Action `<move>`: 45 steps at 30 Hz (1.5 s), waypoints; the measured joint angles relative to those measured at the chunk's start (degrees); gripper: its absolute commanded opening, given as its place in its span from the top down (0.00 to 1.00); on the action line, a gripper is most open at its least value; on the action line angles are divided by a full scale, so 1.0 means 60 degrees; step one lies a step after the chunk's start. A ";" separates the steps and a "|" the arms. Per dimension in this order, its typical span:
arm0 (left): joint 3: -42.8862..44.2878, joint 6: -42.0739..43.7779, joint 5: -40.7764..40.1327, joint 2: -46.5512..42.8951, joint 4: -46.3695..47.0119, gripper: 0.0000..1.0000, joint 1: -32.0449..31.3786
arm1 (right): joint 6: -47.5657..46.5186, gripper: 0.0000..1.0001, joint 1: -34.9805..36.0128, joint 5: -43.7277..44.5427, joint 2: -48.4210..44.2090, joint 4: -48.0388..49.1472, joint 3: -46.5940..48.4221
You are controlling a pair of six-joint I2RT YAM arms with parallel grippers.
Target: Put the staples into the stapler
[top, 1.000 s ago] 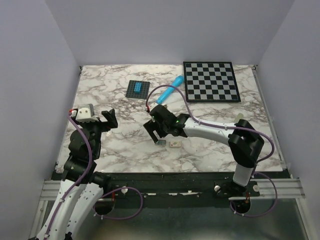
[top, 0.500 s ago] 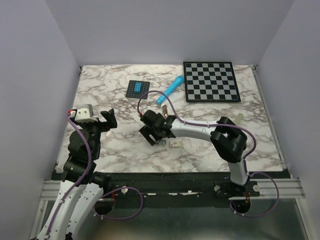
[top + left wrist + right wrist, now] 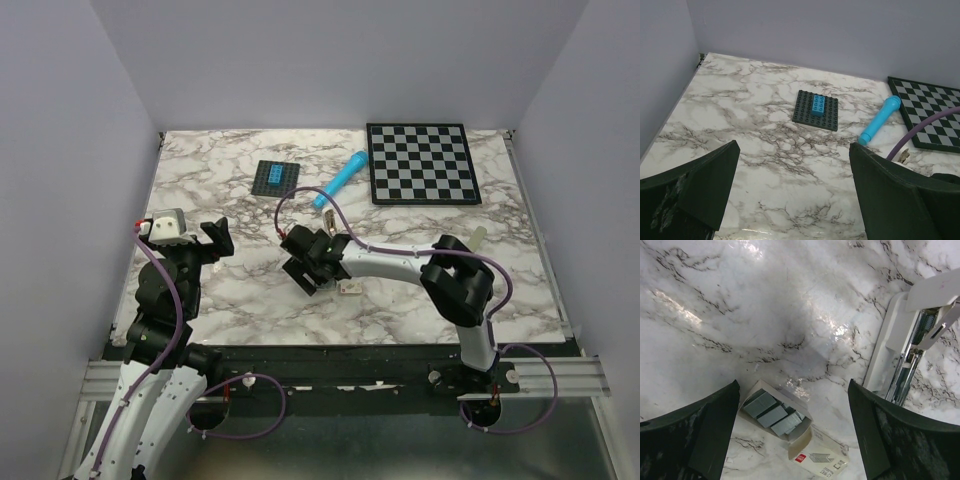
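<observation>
In the right wrist view the staples point(image 3: 772, 411) are several silvery-grey blocks lying in an open cardboard box, its printed flap point(image 3: 820, 461) folded out on the marble. My right gripper point(image 3: 792, 385) is open and hovers above them, with a finger on either side and nothing held. The stapler point(image 3: 892, 332) is cream-white and lies to the right of the box, swung open so its shiny metal rail shows. From above, the right gripper point(image 3: 308, 274) covers most of the box. My left gripper point(image 3: 215, 240) stands open and empty at the left, away from both.
A bright blue cylinder point(image 3: 338, 180) lies at the back centre, beside a dark studded plate with a blue brick point(image 3: 277, 178). A chessboard point(image 3: 420, 163) fills the back right. A purple cable point(image 3: 300, 195) loops over the right wrist. Walls enclose the table on three sides.
My right gripper has moved down, ending over the staple box. The left arm has not moved.
</observation>
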 measured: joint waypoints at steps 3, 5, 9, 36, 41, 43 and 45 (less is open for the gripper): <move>0.0000 -0.0004 0.0000 0.0000 0.0000 0.01 0.0004 | -0.0040 0.04 0.0000 0.0153 -0.0142 -0.0135 -0.0153; 0.0000 -0.0025 0.0004 0.0000 0.0000 0.01 0.0004 | -0.0076 0.04 0.0000 0.0229 -0.0255 -0.0189 -0.0270; 0.0000 -0.0058 0.0007 0.0000 0.0000 0.01 0.0007 | -0.0109 0.04 0.0000 0.0284 -0.0510 -0.0277 -0.0477; -0.0004 -0.0113 0.0084 0.0022 0.0000 0.01 0.0025 | 0.1348 0.56 -0.0783 -0.1100 -0.2116 -0.0448 -0.1151; -0.0004 -0.0117 0.0127 0.0022 0.0000 0.01 0.0029 | 0.1424 0.63 -0.0892 -0.1508 -0.1676 -0.0495 -0.1147; -0.0004 -0.0117 0.0157 0.0022 0.0000 0.01 0.0040 | 0.1421 0.63 -0.0911 -0.1672 -0.1555 -0.0535 -0.1147; -0.0007 -0.0120 0.0186 0.0022 0.0000 0.01 0.0058 | 0.1421 0.64 -0.0922 -0.1854 -0.1504 -0.0576 -0.1144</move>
